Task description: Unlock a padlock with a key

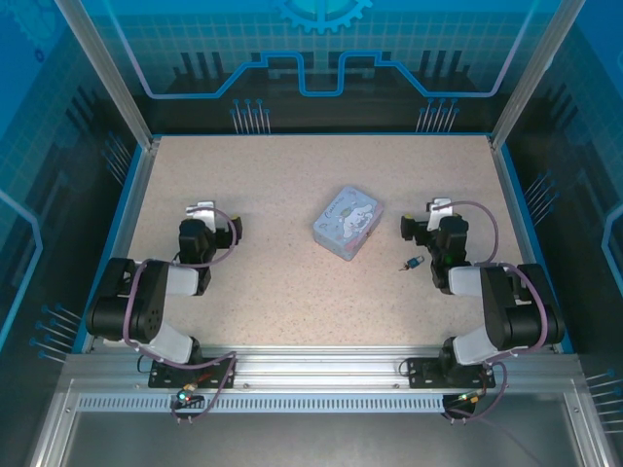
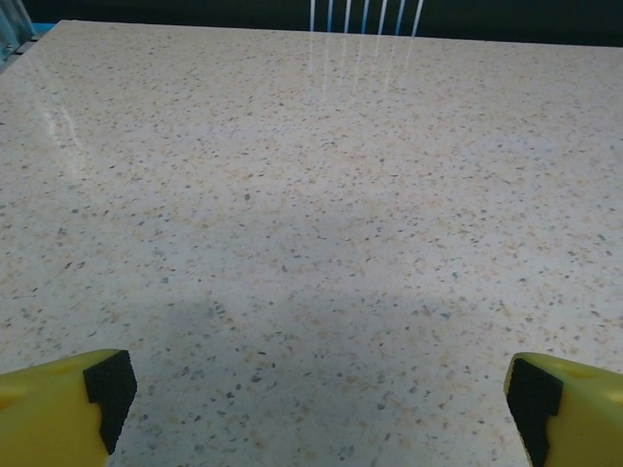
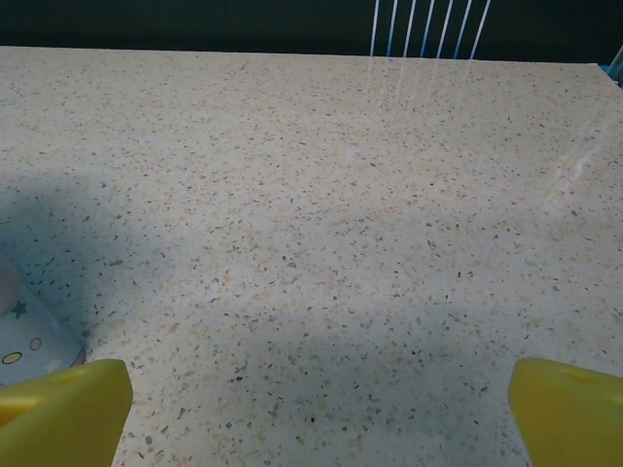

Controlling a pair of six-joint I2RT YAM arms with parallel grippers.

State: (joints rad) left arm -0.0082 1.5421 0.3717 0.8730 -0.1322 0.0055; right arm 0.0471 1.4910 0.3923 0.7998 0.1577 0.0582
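Observation:
The tiny dark blue padlock [image 1: 417,261] lies on the speckled table just left of the right arm's wrist. A thin dark sliver, the key [image 1: 403,269], sticks out at its lower left; they are too small to tell whether they touch. My right gripper [image 1: 440,207] hovers beyond them, open and empty, and the right wrist view shows only bare table between its yellow fingers [image 3: 68,413]. My left gripper [image 1: 201,209] stands on the left side, also open, with nothing between its yellow fingers [image 2: 58,409].
A pale blue cartoon-printed tin [image 1: 348,222] lies mid-table between the arms; its corner [image 3: 24,336] shows at the left edge of the right wrist view. Blue rails and dark walls bound the table [image 1: 292,175].

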